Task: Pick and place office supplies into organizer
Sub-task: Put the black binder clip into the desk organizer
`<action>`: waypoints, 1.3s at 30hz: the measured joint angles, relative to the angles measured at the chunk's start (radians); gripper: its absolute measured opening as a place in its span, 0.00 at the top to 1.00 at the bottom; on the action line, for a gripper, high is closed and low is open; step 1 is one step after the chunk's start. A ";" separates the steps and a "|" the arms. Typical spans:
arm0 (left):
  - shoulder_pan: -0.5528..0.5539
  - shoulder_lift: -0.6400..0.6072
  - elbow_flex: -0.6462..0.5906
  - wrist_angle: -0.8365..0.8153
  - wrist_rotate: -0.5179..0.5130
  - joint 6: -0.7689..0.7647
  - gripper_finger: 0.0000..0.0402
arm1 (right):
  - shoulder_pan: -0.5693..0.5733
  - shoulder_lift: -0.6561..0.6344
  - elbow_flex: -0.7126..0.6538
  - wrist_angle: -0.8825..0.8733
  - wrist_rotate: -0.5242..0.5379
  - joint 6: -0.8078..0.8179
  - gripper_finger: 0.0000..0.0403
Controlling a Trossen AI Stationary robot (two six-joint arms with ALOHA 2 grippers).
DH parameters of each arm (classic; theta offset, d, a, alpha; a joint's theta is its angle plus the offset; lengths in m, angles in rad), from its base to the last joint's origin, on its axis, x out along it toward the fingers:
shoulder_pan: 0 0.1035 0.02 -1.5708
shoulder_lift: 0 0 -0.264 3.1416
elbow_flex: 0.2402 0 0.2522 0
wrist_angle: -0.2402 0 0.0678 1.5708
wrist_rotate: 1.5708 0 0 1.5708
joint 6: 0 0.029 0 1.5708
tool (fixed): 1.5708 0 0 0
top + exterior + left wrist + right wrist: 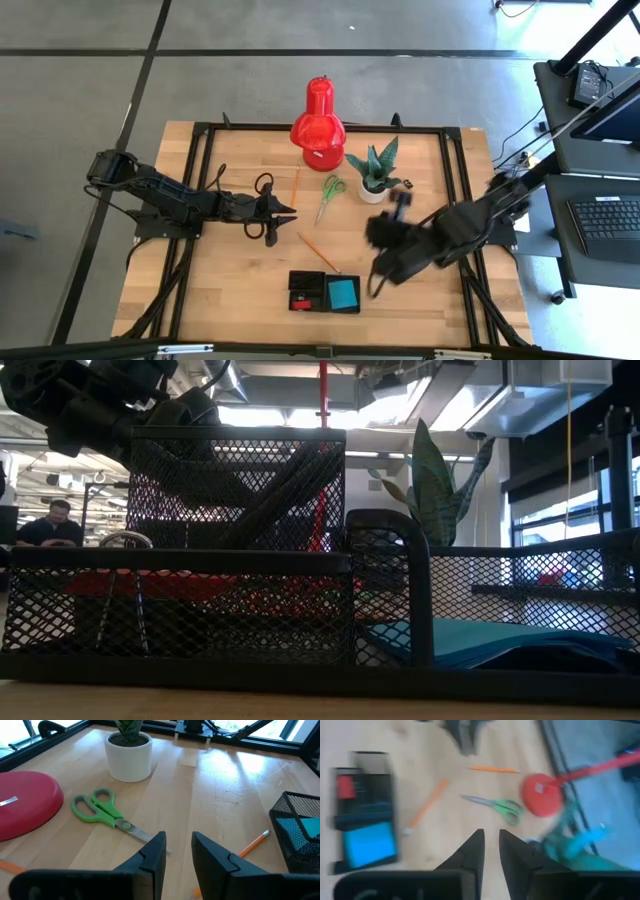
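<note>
Scissors and two pencils lay loose on the desk; the organizer [324,291] held the blue pad and a red piece.

I judged the scissors [330,194] light, stiff and slippery: best pinched across the blades near the pivot. The left gripper [179,851] faced them, jaws narrowly apart and empty; the right gripper [491,846] hovered nearly closed, empty.

The dark left gripper [177,852] hangs low, its fingers parted by a narrow gap, empty. The dark right gripper [491,847] is raised, fingers seemingly slightly apart, blurred.
</note>
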 joint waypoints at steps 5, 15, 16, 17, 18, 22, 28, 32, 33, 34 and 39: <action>0.000 0.000 0.000 0.000 0.000 0.000 0.79 | -0.042 -0.236 -0.308 -0.001 0.034 0.156 0.85; 0.000 0.000 0.000 0.000 0.000 0.000 0.79 | -0.056 -0.527 -0.895 0.114 0.043 0.390 0.85; 0.000 0.000 0.000 0.000 0.000 0.000 0.79 | -0.056 -0.542 -0.940 0.137 0.040 0.400 0.84; 0.000 0.000 0.000 0.000 0.000 0.000 0.79 | -0.061 -0.555 -0.985 0.166 0.037 0.401 0.83; 0.000 0.000 0.000 0.000 0.000 0.000 0.79 | -0.065 -0.564 -1.027 0.194 0.033 0.401 0.81; 0.000 0.000 0.000 0.000 -0.001 0.000 0.79 | -0.083 -0.581 -1.180 0.332 0.033 0.400 0.70; 0.000 0.000 0.000 0.000 -0.006 0.000 0.79 | -0.120 -0.579 -1.363 0.516 0.033 0.375 0.54; 0.000 0.000 0.000 0.000 -0.007 0.000 0.79 | -0.122 -0.579 -1.432 0.580 0.034 0.375 0.49; 0.000 0.000 0.000 0.000 -0.007 0.000 0.79 | -0.126 -0.579 -1.440 0.584 0.033 0.384 0.48; 0.000 0.000 0.000 0.000 -0.007 0.000 0.79 | -0.131 -0.579 -1.446 0.584 0.033 0.401 0.48; 0.000 0.000 0.000 0.000 -0.007 0.000 0.79 | -0.212 -0.579 -1.458 0.588 0.017 0.453 0.49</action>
